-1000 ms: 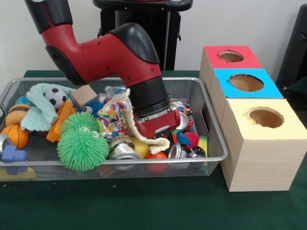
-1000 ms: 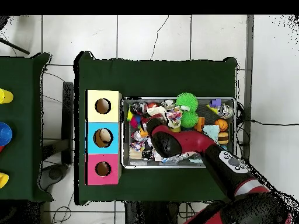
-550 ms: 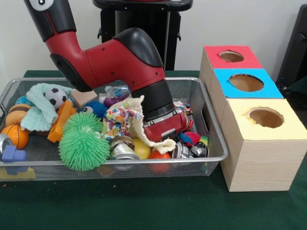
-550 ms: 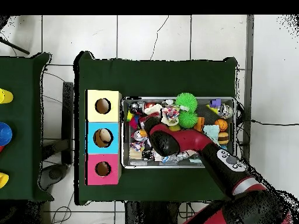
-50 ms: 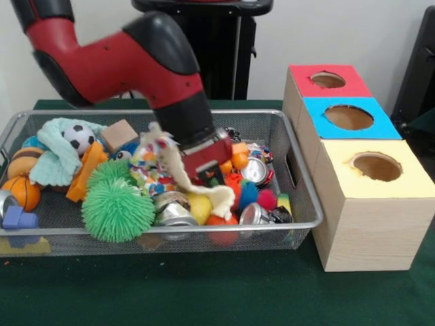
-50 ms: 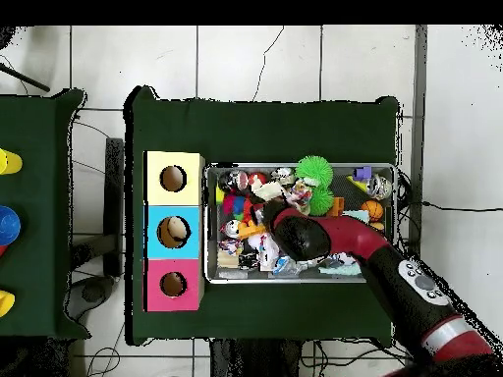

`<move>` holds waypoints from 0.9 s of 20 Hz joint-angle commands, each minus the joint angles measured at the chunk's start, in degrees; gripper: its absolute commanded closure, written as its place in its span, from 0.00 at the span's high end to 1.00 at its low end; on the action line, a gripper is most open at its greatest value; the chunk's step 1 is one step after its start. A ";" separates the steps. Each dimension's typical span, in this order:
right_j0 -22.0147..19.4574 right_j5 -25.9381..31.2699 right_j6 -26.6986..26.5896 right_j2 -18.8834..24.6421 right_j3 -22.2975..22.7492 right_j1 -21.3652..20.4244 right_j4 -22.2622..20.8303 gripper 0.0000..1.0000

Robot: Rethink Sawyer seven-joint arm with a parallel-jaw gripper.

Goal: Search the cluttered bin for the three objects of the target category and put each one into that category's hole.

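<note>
**Wire-mesh bin crowded as your arm reached in**

Wire mesh formed the bin you were searching, and no brand, label or writing could be read on anything in it. It sat on a dark green cloth-covered table, with a white tiled floor showing around the table from overhead and a pale wall behind in the front view. Just beside the bin stood your sorting box, wood-sided, with three round holes topped red, blue and yellow.

Your red and black arm came down into the middle of the bin, its wrist tilted, with the gripper low among the clutter. A multicoloured rag draped across its front, so you could not tell how the jaws stood or whether they held anything.

Around it lay two green spiky balls, a crushed can, a small soccer ball, a mint knitted cloth, a wooden block and a toy basketball. Which pieces belonged to your target category could not be told.
</note>
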 commanded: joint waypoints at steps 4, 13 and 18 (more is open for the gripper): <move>-5.72 22.27 -20.67 6.09 -1.80 -7.99 1.56 0.00; -9.36 27.70 -24.48 9.87 -2.53 -7.10 -0.87 0.00; -9.22 28.26 -25.18 9.89 -3.44 -6.29 -1.34 0.00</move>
